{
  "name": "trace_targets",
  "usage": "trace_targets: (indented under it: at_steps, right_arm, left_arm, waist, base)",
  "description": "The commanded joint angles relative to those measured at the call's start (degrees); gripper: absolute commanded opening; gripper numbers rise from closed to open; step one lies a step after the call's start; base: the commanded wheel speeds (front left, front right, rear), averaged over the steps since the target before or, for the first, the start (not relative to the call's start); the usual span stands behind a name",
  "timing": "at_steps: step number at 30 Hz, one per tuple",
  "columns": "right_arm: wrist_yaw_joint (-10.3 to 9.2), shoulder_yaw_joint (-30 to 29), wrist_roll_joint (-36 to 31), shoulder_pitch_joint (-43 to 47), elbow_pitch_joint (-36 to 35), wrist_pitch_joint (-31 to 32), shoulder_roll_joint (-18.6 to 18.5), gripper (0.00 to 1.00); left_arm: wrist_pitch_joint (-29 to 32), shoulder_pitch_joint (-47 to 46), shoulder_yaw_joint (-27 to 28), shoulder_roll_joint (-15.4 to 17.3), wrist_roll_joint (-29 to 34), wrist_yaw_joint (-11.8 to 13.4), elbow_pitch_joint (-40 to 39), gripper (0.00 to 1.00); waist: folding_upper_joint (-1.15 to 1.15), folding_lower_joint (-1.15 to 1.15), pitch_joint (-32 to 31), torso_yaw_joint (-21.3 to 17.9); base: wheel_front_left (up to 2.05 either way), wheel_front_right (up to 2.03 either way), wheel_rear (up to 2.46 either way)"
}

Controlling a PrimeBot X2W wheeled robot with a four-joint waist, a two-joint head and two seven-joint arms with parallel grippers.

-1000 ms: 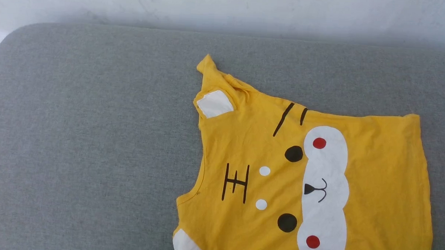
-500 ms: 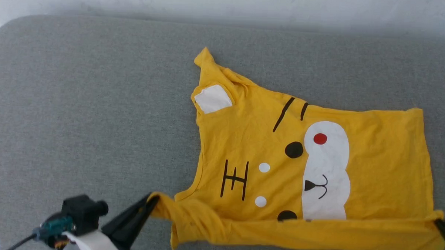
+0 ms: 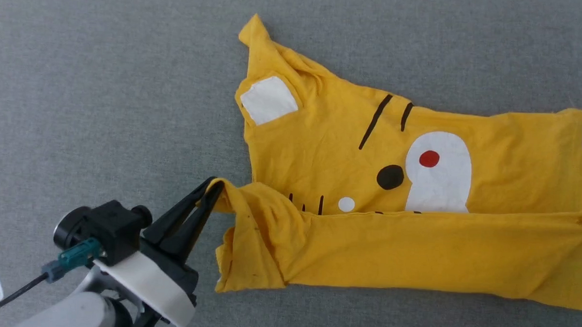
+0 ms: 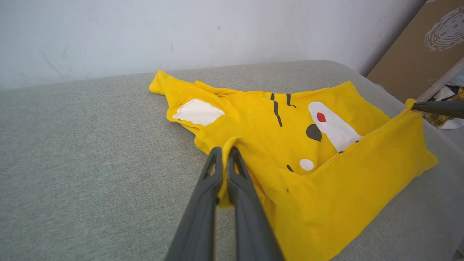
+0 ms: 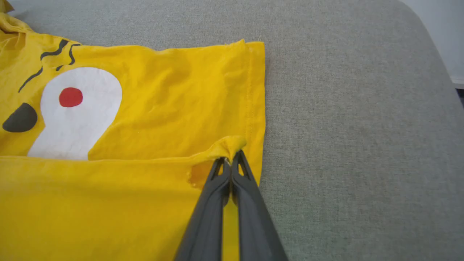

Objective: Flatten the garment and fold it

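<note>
On the gray cushion [image 3: 104, 103], a yellow shirt [image 3: 320, 150], near edge lifted and pulled over the tiger face [image 3: 438, 173] (half of it hidden). In the left gripper [image 3: 213, 192], shut tight, one corner; in the right gripper [image 5: 229, 159], shut tight, the other.

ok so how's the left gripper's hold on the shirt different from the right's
The left gripper pinches the shirt at its sleeve end; the right gripper pinches it at the stitched hem end. By the left gripper the cloth sags in bunched folds; by the right gripper it runs smoother. Both are shut on the same raised edge, folded over part of the tiger face.
</note>
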Motion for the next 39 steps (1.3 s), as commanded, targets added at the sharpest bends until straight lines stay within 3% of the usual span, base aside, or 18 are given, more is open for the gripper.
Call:
trace_targets:
  at_steps: [1,17,18,19,20,21,23,24,25,26,33,39]
  right_arm:
    - [-0.11,0.42,-0.32,-1.05,0.69,-0.12,0.0,0.0]
    - [-0.11,4.76,-0.43,-5.31,7.69,-0.91,-1.05,0.0]
    - [-0.11,4.9,-0.39,-5.43,7.96,-0.9,-1.04,0.09]
    - [-0.11,5.18,-0.35,-5.55,8.14,-0.91,-1.05,0.44]
    - [-0.11,5.45,-0.23,-5.71,8.21,-1.07,-1.01,1.0]
    - [-0.11,5.61,-0.11,-5.89,8.31,-1.29,-0.9,1.0]
    - [-0.11,6.16,-0.04,-6.07,8.34,-1.61,-0.89,1.0]
    - [-0.11,6.3,0.08,-6.12,8.19,-1.87,-0.84,1.0]
    - [-0.11,6.32,0.21,-6.09,7.96,-2.12,-0.77,1.0]
    - [-0.11,6.29,0.28,-6.0,7.62,-2.4,-0.72,1.0]
    - [-0.11,3.16,-0.05,-2.72,2.97,-4.19,1.1,1.0]
    - [-0.11,-2.82,-7.23,0.16,-2.71,-11.33,6.37,1.0]
  left_arm:
    - [0.14,-1.08,-0.12,-0.85,0.32,-0.32,0.54,0.0]
    - [-1.95,-4.71,-1.32,-9.8,-2.07,-5.0,14.47,0.0]
    - [-1.99,-4.8,-1.37,-10.11,-2.19,-5.15,15.05,0.0]
    - [-2.02,-4.88,-1.41,-10.42,-2.35,-5.29,15.58,0.0]
    - [-2.11,-4.9,-1.34,-10.76,-2.61,-5.34,16.02,0.22]
    - [-2.26,-4.93,-1.24,-11.06,-2.8,-5.37,16.34,0.36]
    - [-2.7,-4.72,-0.84,-11.48,-3.29,-5.34,16.5,0.49]
    - [-2.99,-4.49,-0.49,-11.55,-3.56,-5.19,16.38,0.69]
    - [-3.25,-4.21,-0.19,-11.45,-3.67,-4.98,16.2,0.95]
    - [-3.47,-3.84,0.07,-11.24,-3.73,-4.71,15.94,1.0]
    - [-5.48,1.51,3.29,-9.46,-3.34,-0.87,11.33,1.0]
    - [-6.22,8.04,10.32,-11.19,3.45,5.77,4.75,1.0]
  waist:
    - [0.0,-0.02,2.22,-0.48]
    - [0.0,-0.02,4.92,-0.05]
    - [0.0,-0.02,4.87,-0.05]
    - [0.0,-0.02,4.79,-0.05]
    - [0.0,-0.02,4.68,-0.06]
    - [0.0,-0.02,4.51,-0.08]
    - [0.0,-0.02,3.92,-0.11]
    - [0.0,-0.02,3.56,-0.11]
    - [0.0,-0.02,3.12,-0.08]
    - [0.0,-0.02,2.61,-0.04]
    - [0.0,-0.02,-1.9,0.64]
    - [0.0,-0.02,-4.92,1.43]
  base:
    - [0.0,0.0,0.0]
    - [0.0,0.0,0.0]
    - [0.0,0.0,0.0]
    - [0.0,0.0,0.0]
    - [0.0,0.0,0.0]
    - [0.0,0.0,0.0]
    - [0.0,0.0,0.0]
    - [0.0,0.0,0.0]
    - [0.0,0.0,0.0]
    - [0.0,0.0,0.0]
    - [0.0,0.0,0.0]
    - [0.0,0.0,0.0]
